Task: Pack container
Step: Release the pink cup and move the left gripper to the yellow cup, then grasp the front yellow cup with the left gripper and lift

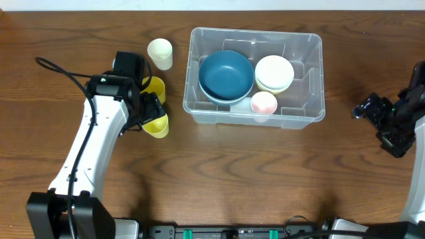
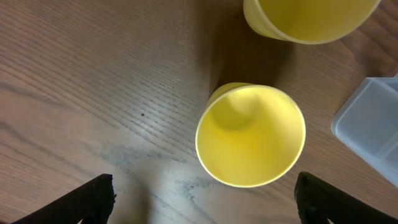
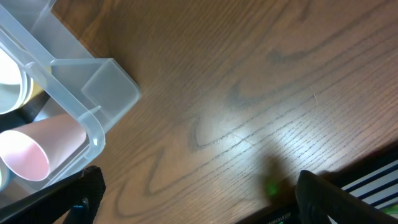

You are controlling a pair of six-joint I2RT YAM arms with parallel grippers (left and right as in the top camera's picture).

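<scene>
The clear plastic container (image 1: pixel 256 31) is sitting mid-table, near the right of the left gripper (image 1: pixel 151 106), which is hovering spread wide over two yellow cups (image 1: pixel 158 125), and well left of the right gripper (image 1: pixel 372 113), also gaping. It is holding one blue bowl (image 1: pixel 226 75), stacked cream bowls (image 1: pixel 274 72) and one pink cup (image 1: pixel 263 103); one cream cup (image 1: pixel 160 53) is standing outside.

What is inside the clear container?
The container holds a blue bowl, stacked cream bowls and a pink cup. Whatever lies beneath the bowls is covered.
</scene>
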